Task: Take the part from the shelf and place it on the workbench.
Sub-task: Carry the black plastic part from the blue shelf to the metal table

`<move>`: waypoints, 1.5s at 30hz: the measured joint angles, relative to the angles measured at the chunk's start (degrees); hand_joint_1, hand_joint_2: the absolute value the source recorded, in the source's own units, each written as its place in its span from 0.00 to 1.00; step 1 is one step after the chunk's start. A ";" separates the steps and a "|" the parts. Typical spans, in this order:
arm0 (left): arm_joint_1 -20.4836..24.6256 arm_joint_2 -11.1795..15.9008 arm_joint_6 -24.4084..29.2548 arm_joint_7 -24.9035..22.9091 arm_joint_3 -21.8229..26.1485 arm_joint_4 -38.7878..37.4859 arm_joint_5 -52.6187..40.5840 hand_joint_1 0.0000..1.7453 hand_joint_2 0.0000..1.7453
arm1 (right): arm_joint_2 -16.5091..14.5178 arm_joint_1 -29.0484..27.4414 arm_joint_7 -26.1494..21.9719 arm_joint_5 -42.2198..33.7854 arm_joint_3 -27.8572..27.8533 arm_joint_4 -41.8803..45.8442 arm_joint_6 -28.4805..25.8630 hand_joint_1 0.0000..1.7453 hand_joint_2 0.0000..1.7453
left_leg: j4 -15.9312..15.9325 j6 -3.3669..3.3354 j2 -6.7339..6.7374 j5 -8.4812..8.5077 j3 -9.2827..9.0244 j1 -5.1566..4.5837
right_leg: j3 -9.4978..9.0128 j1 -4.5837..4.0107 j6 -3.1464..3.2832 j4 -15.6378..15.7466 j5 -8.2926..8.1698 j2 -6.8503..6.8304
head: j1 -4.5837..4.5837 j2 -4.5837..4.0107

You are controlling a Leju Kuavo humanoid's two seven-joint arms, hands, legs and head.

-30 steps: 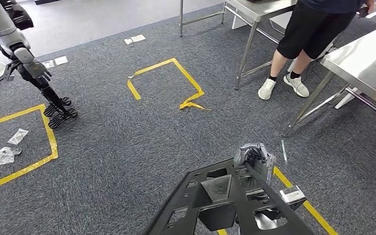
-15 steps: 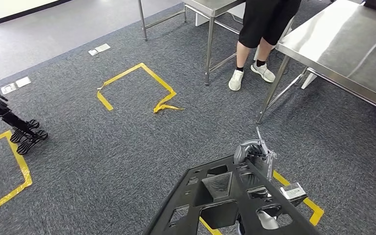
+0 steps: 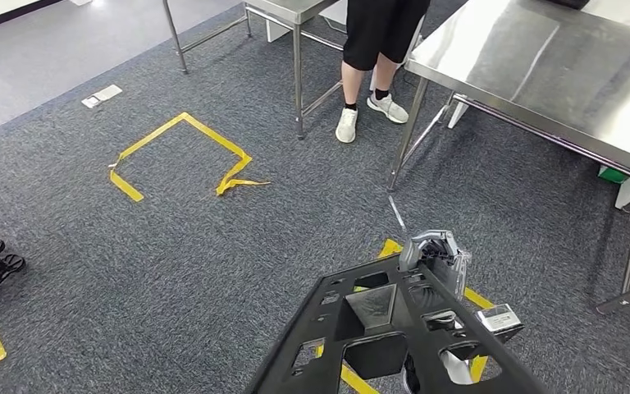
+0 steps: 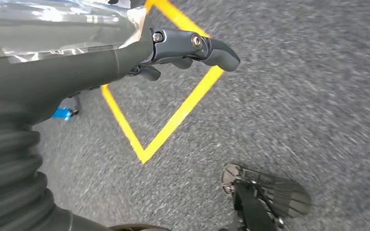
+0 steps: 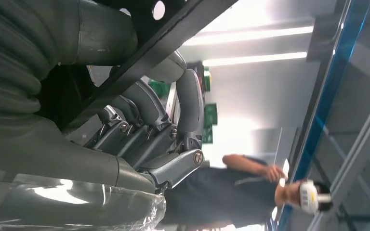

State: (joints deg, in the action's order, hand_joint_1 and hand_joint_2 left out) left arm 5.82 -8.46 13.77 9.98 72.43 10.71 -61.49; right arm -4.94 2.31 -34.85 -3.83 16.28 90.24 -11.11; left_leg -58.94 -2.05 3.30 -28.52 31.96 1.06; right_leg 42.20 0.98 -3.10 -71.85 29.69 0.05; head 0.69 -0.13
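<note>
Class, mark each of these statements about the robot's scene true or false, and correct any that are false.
1. The right hand grips the black part. True.
2. The part already lies on the steel workbench. False: it is held above the carpet, short of the workbench.
3. A person in dark shorts and white shoes stands by the tables. True.
4. The tape outline on the carpet is blue. False: it is yellow.
5. The black part is a solid plate. False: it has many cut-out openings.
</note>
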 joint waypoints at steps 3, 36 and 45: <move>0.03 0.08 -0.35 0.33 0.01 0.03 -0.22 0.00 1.00 | 0.10 -0.09 -0.02 -0.08 -0.60 0.47 -0.60 1.00 1.00 | -0.08 0.88 1.59 -0.65 -0.63 -0.40 | -6.04 -0.16 -0.58 10.59 -3.40 -3.93 | 0.07 -0.01; 0.14 -0.23 -1.04 1.32 0.01 0.07 -0.27 0.00 1.00 | 0.95 -2.03 0.22 0.14 -2.44 3.39 -1.09 1.00 1.00 | 0.41 1.58 2.89 -0.81 -1.12 -0.61 | -7.45 -0.51 0.04 12.82 -3.94 -3.86 | -0.33 -0.01; 0.04 -0.35 -1.11 1.32 0.01 0.07 -0.26 0.00 1.00 | 0.37 -2.00 0.36 0.31 -2.49 3.84 -1.09 1.00 1.00 | -15.77 2.84 -3.28 -9.22 6.27 0.12 | -7.58 0.32 2.66 13.12 -4.23 1.17 | -0.69 0.00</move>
State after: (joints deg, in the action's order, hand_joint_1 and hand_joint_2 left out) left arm 5.85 -8.81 12.66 11.30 72.43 10.78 -61.75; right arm -4.57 0.31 -34.49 -3.52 13.79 94.07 -12.20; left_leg -74.71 0.78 0.03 -37.74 38.24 1.18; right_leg 34.62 1.30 -0.45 -58.73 25.46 1.22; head 0.00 -0.13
